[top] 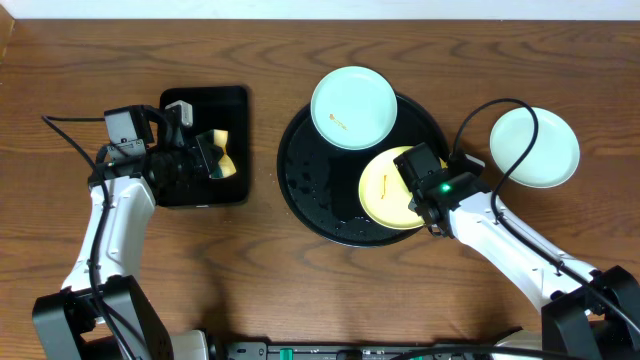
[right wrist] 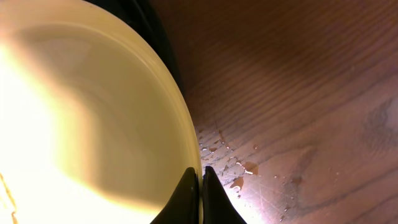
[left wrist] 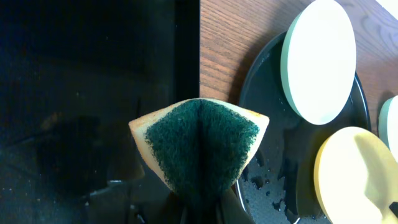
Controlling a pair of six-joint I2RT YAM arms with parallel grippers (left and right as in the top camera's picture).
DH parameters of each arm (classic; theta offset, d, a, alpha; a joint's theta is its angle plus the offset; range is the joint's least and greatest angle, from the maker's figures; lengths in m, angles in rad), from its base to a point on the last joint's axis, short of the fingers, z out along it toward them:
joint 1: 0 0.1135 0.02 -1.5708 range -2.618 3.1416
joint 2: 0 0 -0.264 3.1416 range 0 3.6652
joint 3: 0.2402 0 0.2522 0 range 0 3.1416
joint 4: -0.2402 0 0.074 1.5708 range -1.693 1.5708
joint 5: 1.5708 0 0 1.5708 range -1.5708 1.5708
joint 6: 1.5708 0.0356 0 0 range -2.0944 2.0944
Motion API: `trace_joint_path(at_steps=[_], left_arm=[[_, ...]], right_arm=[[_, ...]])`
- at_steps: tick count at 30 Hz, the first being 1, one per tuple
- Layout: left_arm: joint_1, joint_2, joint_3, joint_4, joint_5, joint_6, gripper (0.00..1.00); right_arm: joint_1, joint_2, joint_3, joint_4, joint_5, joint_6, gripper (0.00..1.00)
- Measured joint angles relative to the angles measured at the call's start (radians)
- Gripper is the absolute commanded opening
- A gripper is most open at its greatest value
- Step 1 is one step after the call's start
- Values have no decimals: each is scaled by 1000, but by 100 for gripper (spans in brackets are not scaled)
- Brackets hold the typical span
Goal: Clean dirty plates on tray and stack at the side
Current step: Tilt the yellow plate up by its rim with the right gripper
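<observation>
The round black tray [top: 308, 172] is wet and holds two plates. A mint-blue plate [top: 353, 107] with a small brown smudge rests on its far rim. Nearer me, the pale yellow plate [top: 388, 192] has an orange streak on it. My right gripper [top: 421, 178] is shut on the yellow plate's [right wrist: 81, 124] right rim, one finger on each side of the edge [right wrist: 201, 177]. Another mint-blue plate [top: 534, 147] sits on the table to the right of the tray. My left gripper [top: 213, 156] is shut on a folded yellow-and-green sponge [left wrist: 202, 146] above the rectangular tray.
The small rectangular black tray [top: 230, 110] lies left of the round tray, under my left gripper. Water drops [right wrist: 249, 168] dot the wood beside the yellow plate. Cables run from both arms across the table.
</observation>
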Motion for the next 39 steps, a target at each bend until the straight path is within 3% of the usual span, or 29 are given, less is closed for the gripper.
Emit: trace_joint_path(at_steps=[4, 9, 12, 17, 19, 22, 35, 39], left_arm=[[0, 0, 0, 0, 0, 0, 8], [0, 0, 0, -1, 0, 0, 8], [0, 0, 0, -2, -1, 0, 8], [0, 0, 0, -2, -3, 0, 8], [0, 0, 0, -3, -3, 2, 8], [0, 0, 0, -6, -3, 3, 8], [0, 0, 0, -6, -3, 3, 7], [0, 0, 0, -6, -3, 3, 8]], right_arm=[[-4, -9, 2, -1, -9, -91, 30], [-54, -45, 17, -3, -104, -263, 42], [-135, -61, 23, -7, -195, -356, 37], [-303, -63, 23, 7, -325, -499, 39], [-364, -63, 24, 6, -355, -537, 45], [-419, -63, 24, 6, -400, -570, 42], [-402, -43, 24, 26, -529, -630, 41], [-402, 15, 24, 70, -579, -648, 31]])
